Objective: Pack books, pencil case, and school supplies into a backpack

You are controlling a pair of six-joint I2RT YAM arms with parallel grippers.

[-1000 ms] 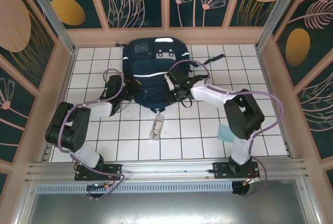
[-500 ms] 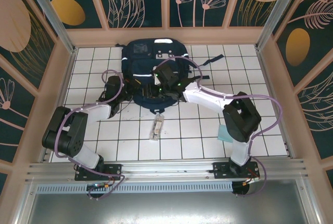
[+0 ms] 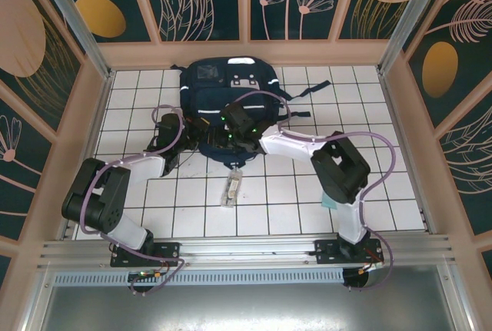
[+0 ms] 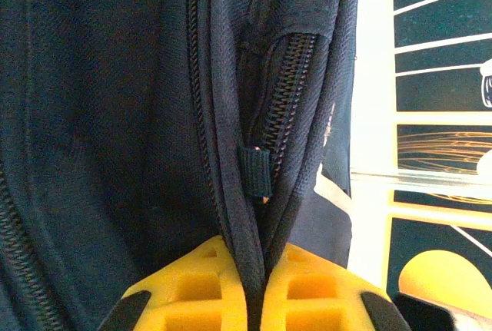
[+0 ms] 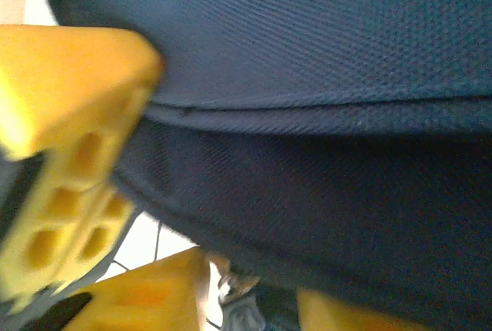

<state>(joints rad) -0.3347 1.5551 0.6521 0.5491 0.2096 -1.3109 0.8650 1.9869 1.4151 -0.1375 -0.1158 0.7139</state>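
Jaws: left gripper [image 4: 254, 260] pinches backpack [image 3: 223, 89] lip; right gripper [image 5: 131, 193] half spread at lip, I cannot tell if holding. Clear tube [image 3: 232, 187] on tiles points at backpack, nearer my right gripper.

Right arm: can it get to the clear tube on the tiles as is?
Probably yes. The tube lies alone on open tiles, just nearer than the right gripper, nothing over it. The gripper must first leave the backpack edge.

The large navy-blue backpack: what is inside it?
On the large navy-blue fabric backpack, folds and a black zipper are seen. Its inside is covered by fabric; contents cannot be told.
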